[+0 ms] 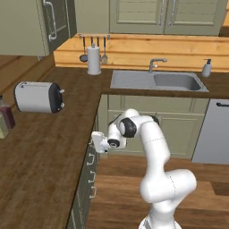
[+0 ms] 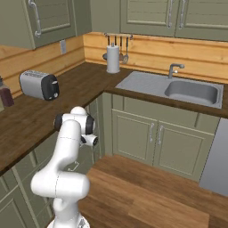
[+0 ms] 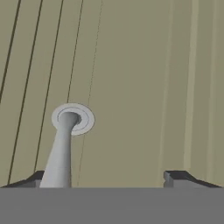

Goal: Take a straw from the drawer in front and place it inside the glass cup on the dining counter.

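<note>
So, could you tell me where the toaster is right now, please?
The toaster lies on the wooden counter at the left in both base views, left of the sink and near a dark jar.

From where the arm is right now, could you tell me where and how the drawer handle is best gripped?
Grip the drawer handle on its grey bar, not at the round mounting plate where it meets the sage-green drawer front. Come straight at the front, with one finger of the pincer on each side of the bar. The bar stands clear of the panel, and the jaws are wide open, though it lies near one fingertip, so centring would likely help.
</note>
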